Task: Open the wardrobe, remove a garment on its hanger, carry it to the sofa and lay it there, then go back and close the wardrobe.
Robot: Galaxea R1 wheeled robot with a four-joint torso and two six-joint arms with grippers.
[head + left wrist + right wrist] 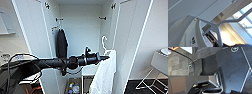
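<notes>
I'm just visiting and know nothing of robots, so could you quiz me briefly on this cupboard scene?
1. True or false: the wardrobe doors are open.
2. Which shirt hangs at the left gripper: (a) the white T-shirt, (b) the black T-shirt?
3. What tops the white hanger above the arm's tip?

Key
1. True.
2. (a); the black one hangs further inside, toward the wardrobe's left wall.
3. A curved hook, free of any rail.
</notes>
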